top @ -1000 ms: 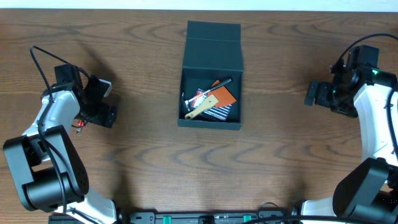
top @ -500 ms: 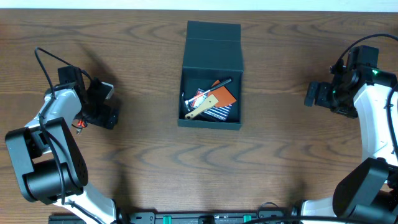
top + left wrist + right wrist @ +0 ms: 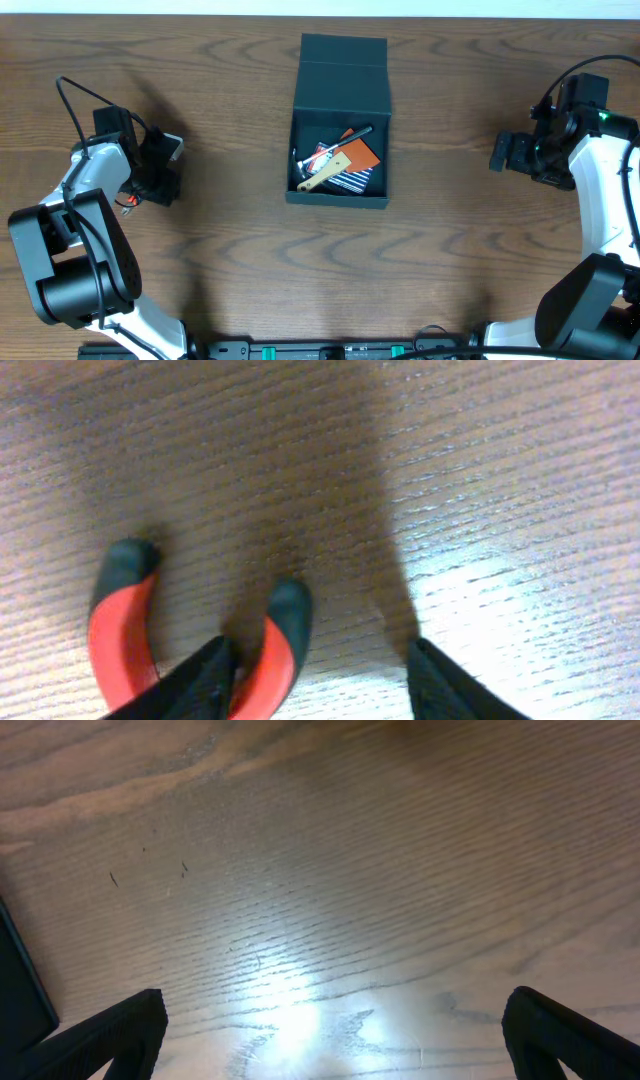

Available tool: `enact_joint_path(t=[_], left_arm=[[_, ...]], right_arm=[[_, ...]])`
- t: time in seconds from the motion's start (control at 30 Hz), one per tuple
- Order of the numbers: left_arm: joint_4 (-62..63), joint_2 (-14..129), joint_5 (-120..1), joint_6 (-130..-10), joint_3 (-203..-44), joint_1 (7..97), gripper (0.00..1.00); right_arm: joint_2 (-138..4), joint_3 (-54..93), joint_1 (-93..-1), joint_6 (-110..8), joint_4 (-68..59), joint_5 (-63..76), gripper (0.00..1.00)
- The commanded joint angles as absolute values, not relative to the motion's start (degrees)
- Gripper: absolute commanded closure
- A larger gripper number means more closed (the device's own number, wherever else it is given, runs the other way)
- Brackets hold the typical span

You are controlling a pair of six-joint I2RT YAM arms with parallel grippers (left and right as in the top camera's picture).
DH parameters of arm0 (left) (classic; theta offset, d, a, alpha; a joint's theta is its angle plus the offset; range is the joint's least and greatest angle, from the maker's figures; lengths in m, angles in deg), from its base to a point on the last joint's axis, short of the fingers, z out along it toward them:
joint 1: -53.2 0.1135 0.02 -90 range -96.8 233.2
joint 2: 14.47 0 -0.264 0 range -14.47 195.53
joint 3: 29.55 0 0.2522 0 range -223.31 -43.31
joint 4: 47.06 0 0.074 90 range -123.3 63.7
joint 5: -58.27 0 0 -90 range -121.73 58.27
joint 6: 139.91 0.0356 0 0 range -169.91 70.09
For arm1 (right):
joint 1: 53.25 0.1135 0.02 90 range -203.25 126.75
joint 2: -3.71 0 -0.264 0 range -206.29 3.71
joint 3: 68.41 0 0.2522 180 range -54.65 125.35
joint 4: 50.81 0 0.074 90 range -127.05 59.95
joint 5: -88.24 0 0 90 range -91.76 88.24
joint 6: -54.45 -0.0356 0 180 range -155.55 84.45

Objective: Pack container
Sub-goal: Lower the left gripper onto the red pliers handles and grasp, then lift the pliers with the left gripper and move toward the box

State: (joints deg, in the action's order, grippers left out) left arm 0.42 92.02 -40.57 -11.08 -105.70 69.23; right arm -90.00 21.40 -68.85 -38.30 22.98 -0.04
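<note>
Surface: a dark brown wooden table [image 3: 240,260], seen from above.
Left gripper [image 3: 330,685]: well to the left of the container [image 3: 340,100], low over the table. Fingers partly apart, grasping nothing, one pliers handle in the gap.
Pliers [image 3: 125,630]: red-and-black handles lying left of the container, one handle tip just inside one finger [image 3: 215,680].
Container: dark teal box in the middle of the table, lid folded back toward the far edge. Small items inside, among them an orange card [image 3: 362,152].
Right gripper [image 3: 505,152]: well to the right of the container, fingers spread wide, empty.
</note>
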Motion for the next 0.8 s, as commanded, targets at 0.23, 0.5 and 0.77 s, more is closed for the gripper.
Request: enact_joint_path(t=[0.23, 0.5, 0.77], left_arm=[[1.3, 93.5, -41.6, -11.2, -105.5, 69.4, 0.74], [1.4, 93.5, -41.6, -11.2, -105.5, 69.4, 0.94], [1.4, 93.5, -41.6, -11.2, -105.5, 69.4, 0.94]], right_arm=[[-90.4, 21.1, -68.6, -37.6, 23.0, 0.2, 0.01], [-90.4, 21.1, -68.6, -37.6, 23.0, 0.2, 0.01], [-90.4, 21.1, -68.6, -37.6, 23.0, 0.2, 0.01]])
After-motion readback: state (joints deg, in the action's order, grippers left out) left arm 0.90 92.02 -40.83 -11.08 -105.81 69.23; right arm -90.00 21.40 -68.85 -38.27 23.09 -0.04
